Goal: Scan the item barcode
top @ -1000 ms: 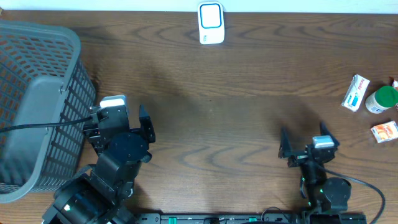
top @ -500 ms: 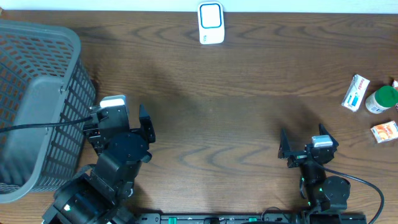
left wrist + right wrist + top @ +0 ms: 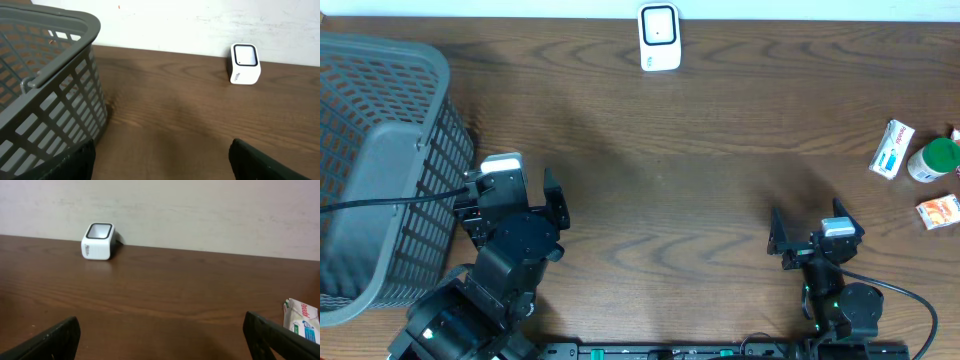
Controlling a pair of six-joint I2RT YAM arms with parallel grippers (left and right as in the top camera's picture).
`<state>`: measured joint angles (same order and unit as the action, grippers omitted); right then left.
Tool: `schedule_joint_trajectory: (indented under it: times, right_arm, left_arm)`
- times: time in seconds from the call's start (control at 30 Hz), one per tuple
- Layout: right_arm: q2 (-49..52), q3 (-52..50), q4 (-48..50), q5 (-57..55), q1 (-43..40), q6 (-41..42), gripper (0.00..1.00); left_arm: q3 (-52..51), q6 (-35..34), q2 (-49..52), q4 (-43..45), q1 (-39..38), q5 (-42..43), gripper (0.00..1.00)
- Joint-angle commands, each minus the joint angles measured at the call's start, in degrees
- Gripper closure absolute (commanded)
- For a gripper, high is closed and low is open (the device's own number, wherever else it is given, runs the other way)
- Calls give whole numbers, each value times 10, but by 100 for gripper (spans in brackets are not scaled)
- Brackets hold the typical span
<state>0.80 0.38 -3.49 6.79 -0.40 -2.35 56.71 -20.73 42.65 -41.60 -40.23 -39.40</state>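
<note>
The white barcode scanner point(image 3: 659, 37) stands at the table's far edge, and it also shows in the left wrist view as the scanner point(image 3: 244, 63) and in the right wrist view as the scanner point(image 3: 98, 241). Four items lie at the right edge: a white box point(image 3: 892, 149), a green-capped bottle point(image 3: 935, 160), an orange packet point(image 3: 938, 211) and a partly cut-off red-and-white item. The white box point(image 3: 302, 317) also shows at the right of the right wrist view. My left gripper point(image 3: 510, 182) is open near the basket, holding nothing. My right gripper point(image 3: 808, 222) is open at the front right, well short of the items.
A large grey mesh basket point(image 3: 380, 170) fills the left side, close beside my left arm; its wall point(image 3: 50, 100) takes up the left of the left wrist view. A black cable point(image 3: 390, 203) runs across the basket. The dark wooden table point(image 3: 670, 180) stretches between the arms.
</note>
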Motion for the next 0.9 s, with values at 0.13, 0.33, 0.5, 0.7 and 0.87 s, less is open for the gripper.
schedule_joint_trajectory:
  times: [0.13, 0.33, 0.5, 0.7, 0.87]
  right_arm:
    - [-2, -1, -2, -4, 4, -7, 1]
    - [-2, -1, -2, -4, 4, -7, 1]
    - [-2, -1, -2, -4, 4, -7, 1]
    - [-2, -1, -2, -4, 4, -7, 1]
    - [-2, -1, -2, -4, 4, -7, 1]
  left_arm:
    - [3, 6, -1, 0, 0, -11, 14]
    - [-7, 20, -9, -17, 19, 5, 14]
    - [-103, 3, -59, 43, 106, 96, 14]
    - [-278, -56, -192, 218, 213, 150, 14]
    - [-386, -62, -275, 328, 253, 150, 14]
